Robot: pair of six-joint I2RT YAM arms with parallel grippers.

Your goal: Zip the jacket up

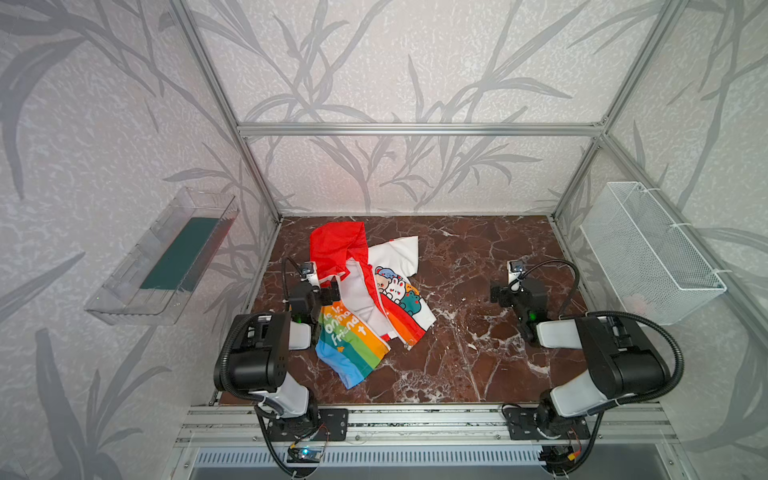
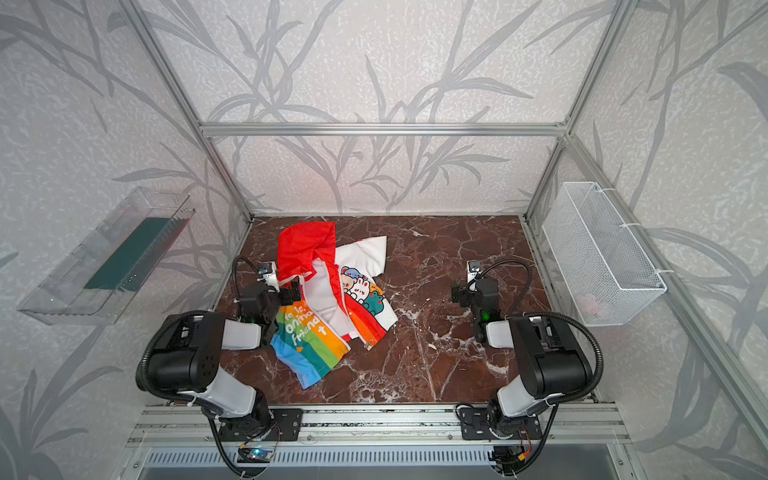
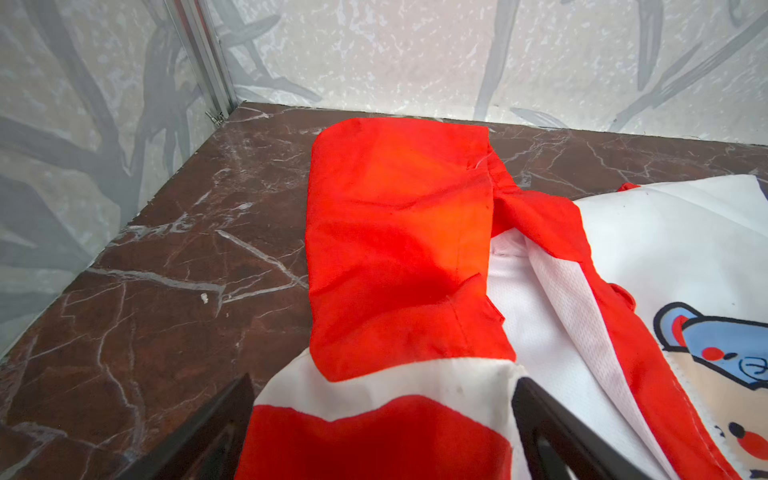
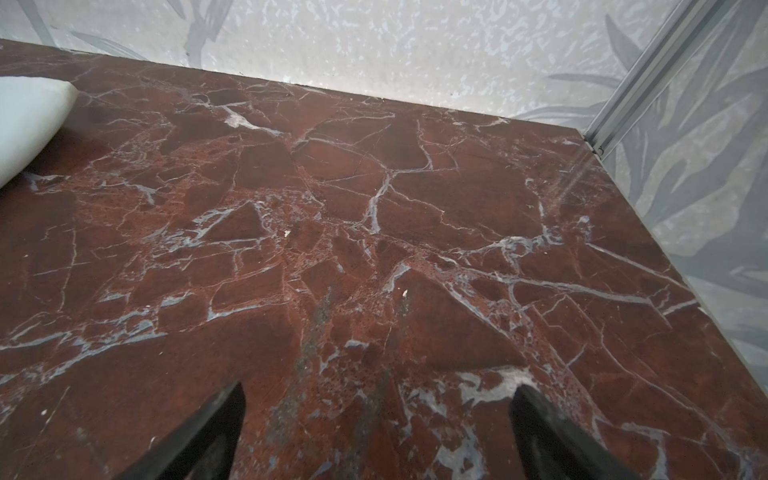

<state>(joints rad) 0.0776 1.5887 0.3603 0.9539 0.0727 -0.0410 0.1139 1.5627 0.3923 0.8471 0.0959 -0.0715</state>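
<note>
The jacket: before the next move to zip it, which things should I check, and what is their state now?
1. Jacket lying flat on table: not ok, rumpled, front open.
2. Front edges brought together: not ok, they lie apart, lining showing.
3. Ring pull uncovered: ok.
4. Left gripper open: ok, above the jacket.
5. Right gripper open and free: ok, above bare table.

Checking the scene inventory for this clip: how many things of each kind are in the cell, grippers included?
jacket: 1
grippers: 2 (left gripper, right gripper)
clear wall tray: 1
white wire basket: 1
Total: 5
</note>
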